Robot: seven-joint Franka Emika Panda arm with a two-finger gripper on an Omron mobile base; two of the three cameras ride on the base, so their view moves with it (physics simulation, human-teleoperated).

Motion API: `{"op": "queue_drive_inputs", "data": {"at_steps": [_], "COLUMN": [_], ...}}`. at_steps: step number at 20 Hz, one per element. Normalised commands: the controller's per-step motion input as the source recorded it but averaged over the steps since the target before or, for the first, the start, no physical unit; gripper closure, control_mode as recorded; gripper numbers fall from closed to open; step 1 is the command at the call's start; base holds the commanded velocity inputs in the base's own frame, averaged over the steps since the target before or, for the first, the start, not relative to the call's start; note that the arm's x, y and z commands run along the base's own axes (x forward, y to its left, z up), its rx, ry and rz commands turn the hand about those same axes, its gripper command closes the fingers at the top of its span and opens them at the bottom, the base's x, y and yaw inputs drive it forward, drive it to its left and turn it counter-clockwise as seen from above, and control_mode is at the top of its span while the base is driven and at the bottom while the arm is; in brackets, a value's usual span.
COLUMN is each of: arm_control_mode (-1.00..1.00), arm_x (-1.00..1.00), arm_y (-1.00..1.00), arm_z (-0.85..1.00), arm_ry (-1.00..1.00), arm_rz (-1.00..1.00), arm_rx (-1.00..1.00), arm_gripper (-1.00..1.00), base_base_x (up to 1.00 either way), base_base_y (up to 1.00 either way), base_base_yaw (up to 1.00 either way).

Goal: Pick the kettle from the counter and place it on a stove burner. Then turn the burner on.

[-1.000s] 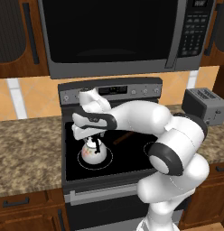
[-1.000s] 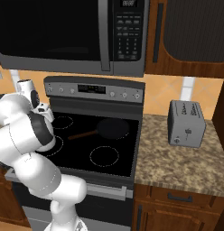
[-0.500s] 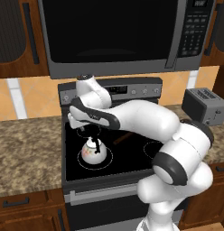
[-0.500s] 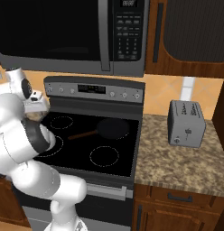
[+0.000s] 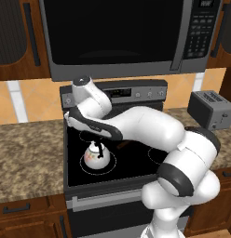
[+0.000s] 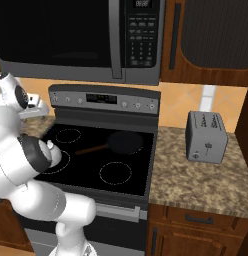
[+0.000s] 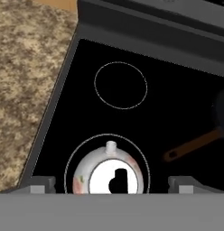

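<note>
My fingers [image 7: 41,184] are spread wide with nothing between them, the gripper [image 7: 111,189] hanging above the kettle [image 5: 97,155], which sits upright inside the ring of the front left burner [image 7: 71,160] of the black stove [image 5: 136,162], apart from my tips. The frying pan [image 6: 125,142] lies on the back right burner, handle pointing left. The granite counter [image 5: 24,153] flanks the stove; a toaster [image 6: 206,136] stands on it to the right. The microwave [image 6: 71,35] keypad and stove display carry markings too blurred to read.
</note>
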Motion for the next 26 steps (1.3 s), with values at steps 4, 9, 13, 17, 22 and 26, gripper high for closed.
{"op": "queue_drive_inputs", "data": {"at_steps": [4,9,13,17,22,26], "arm_control_mode": [-1.00,-1.00,-1.00,-1.00,-1.00,-1.00], "arm_x": [0.19,0.51,0.60,0.67,0.64,0.32], "arm_y": [0.00,0.00,0.00,0.00,0.00,0.03], "arm_z": [0.00,0.00,0.00,-0.07,-0.33,-0.04], "arm_ry": [-0.23,-0.21,-0.19,-0.08,-0.01,-0.06], "arm_rz": [-0.01,0.00,0.00,0.00,0.00,0.00], "arm_rx": [0.00,0.00,0.00,0.00,0.00,0.00], "arm_gripper": [-1.00,-1.00,-1.00,-1.00,-1.00,-1.00], "base_base_x": [0.00,0.00,0.00,0.00,0.00,0.00], "base_base_y": [0.00,0.00,0.00,0.00,0.00,0.00], "base_base_yaw": [0.00,0.00,0.00,0.00,0.00,0.00]}}
